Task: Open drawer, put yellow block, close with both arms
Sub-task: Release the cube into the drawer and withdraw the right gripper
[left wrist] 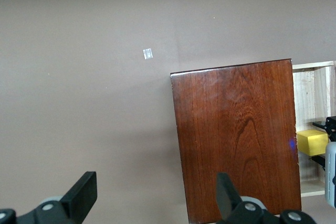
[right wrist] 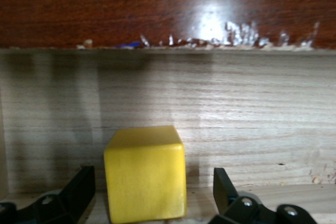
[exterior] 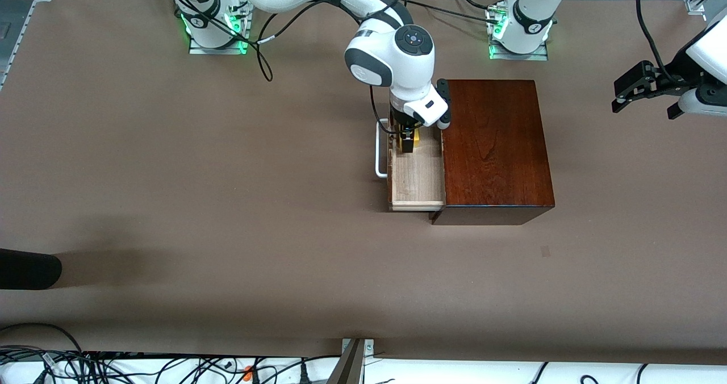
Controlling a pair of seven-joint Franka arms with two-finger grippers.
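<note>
The dark wooden box (exterior: 494,145) sits mid-table with its drawer (exterior: 417,182) pulled open toward the right arm's end, its white handle (exterior: 379,157) at the front. The yellow block (exterior: 418,139) rests on the drawer floor at the end farther from the front camera. My right gripper (exterior: 406,143) is down in the drawer, open. In the right wrist view its fingers (right wrist: 79,190) stand either side of the block (right wrist: 145,174) with gaps. My left gripper (exterior: 630,97) waits, open and empty, in the air toward the left arm's end. The left wrist view shows the box (left wrist: 236,135) and block (left wrist: 311,142).
A black rounded object (exterior: 28,268) pokes in at the table's edge toward the right arm's end, nearer to the front camera. A small tape mark (exterior: 545,251) lies on the table nearer to the front camera than the box. Cables run along the near edge.
</note>
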